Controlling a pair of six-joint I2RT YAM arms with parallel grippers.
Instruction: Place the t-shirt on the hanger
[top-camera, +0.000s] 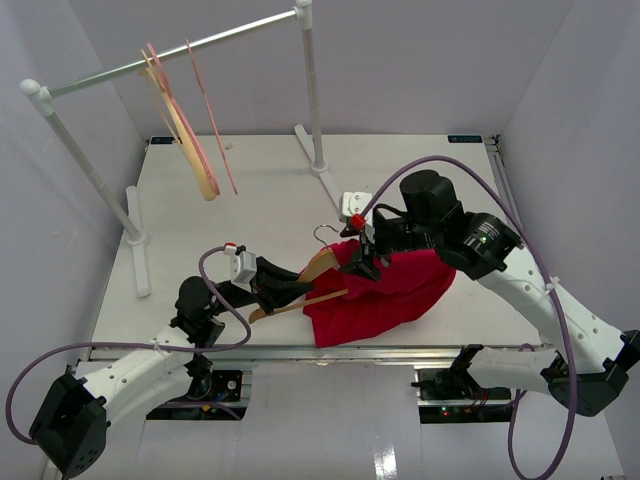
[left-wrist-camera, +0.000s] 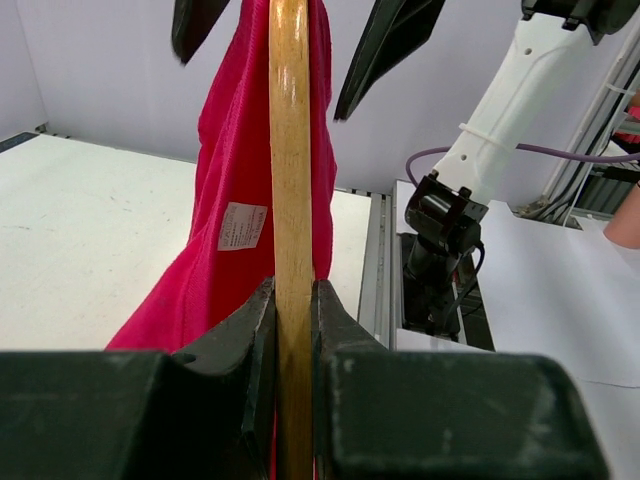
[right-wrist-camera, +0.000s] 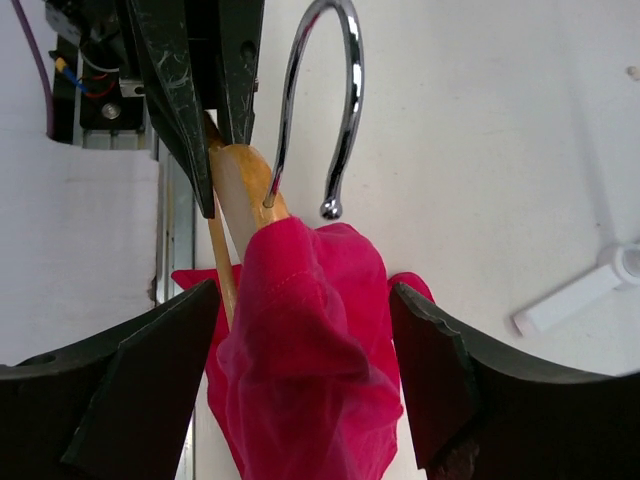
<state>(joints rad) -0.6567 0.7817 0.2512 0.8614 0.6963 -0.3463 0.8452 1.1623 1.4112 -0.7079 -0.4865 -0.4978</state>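
Top view: a red short-sleeved cloth t-shirt (top-camera: 390, 290) is seen draped centre-right on the white bench (top-camera: 200, 200), partly over the light brown wooden triangular hanger (top-camera: 320, 264).

Left wrist: the left end effector (left-wrist-camera: 293, 300) is clamped on the hanger's bar, mid-frame.

Right wrist: the right end effector (right-wrist-camera: 305, 290) is spread wide around the bunched shirt, under the silver hook (right-wrist-camera: 345, 100).

On my left wrist feed the hanger (left-wrist-camera: 291, 150) is smooth varnished wood with a soft sheen. Its hook (right-wrist-camera: 345, 90) is mirror-polished metal. The t-shirt (left-wrist-camera: 235, 130) is matt, finely knitted cloth, and its label (left-wrist-camera: 242, 226) is dull white. The right gripper (right-wrist-camera: 305, 300) has matt black fingers (right-wrist-camera: 150, 390) that look like plastic. The table (top-camera: 260, 180) looks matt white.
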